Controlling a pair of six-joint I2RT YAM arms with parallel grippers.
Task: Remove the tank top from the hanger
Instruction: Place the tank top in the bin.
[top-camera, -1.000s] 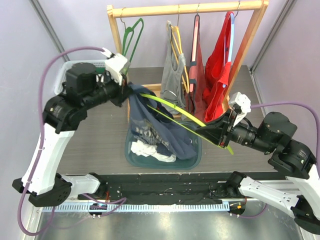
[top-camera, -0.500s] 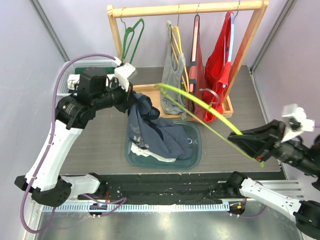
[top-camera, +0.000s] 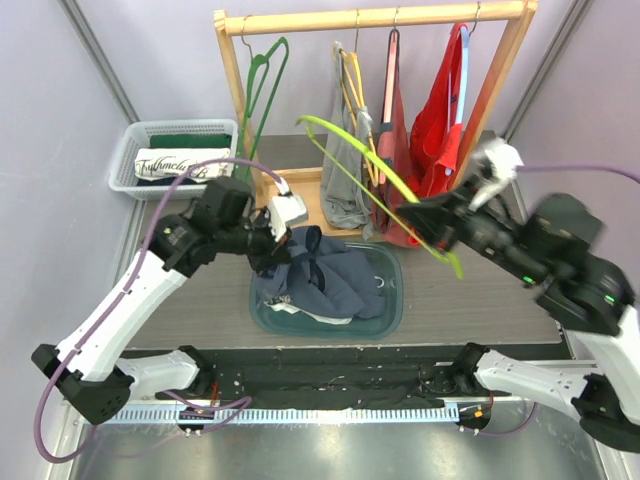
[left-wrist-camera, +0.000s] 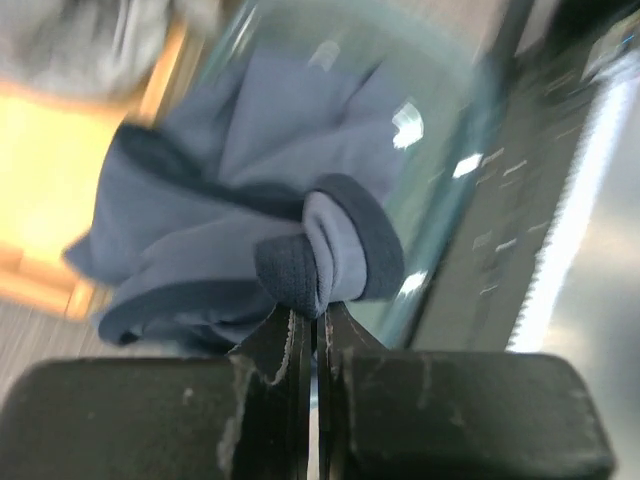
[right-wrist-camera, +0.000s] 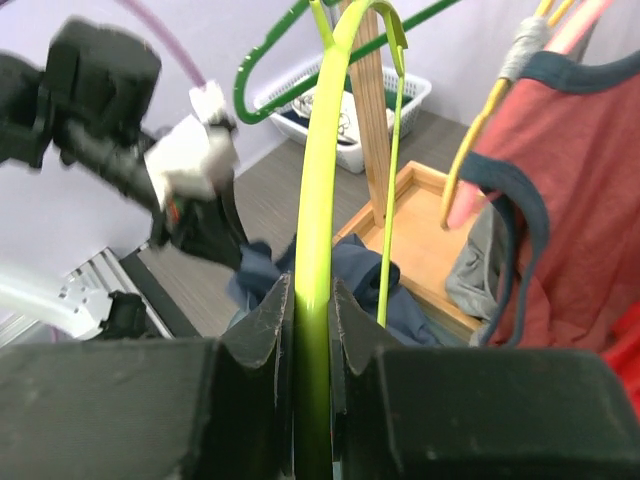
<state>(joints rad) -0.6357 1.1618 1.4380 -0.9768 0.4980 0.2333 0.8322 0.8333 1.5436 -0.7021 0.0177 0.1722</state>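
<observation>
The navy tank top (top-camera: 330, 275) lies crumpled in the green bin (top-camera: 392, 322) at the table's front middle, off its hanger. My left gripper (top-camera: 272, 250) is shut on a fold of it at the bin's left side; the wrist view shows the dark hem (left-wrist-camera: 320, 262) pinched between the jaws. My right gripper (top-camera: 432, 222) is shut on the bare lime-green hanger (top-camera: 352, 150) and holds it up in front of the rack, hook towards the rail. The hanger's bar (right-wrist-camera: 318, 200) runs straight between the jaws.
A wooden rack (top-camera: 372, 17) holds a green hanger (top-camera: 264, 72), a grey top (top-camera: 345, 170), a dark red top (top-camera: 395, 150) and a red top (top-camera: 440, 120). A white basket (top-camera: 140, 140) with folded clothes stands at the back left.
My left gripper has lowered the tank top into the bin. My right gripper has swung the freed lime hanger from the right side up towards the rack.
</observation>
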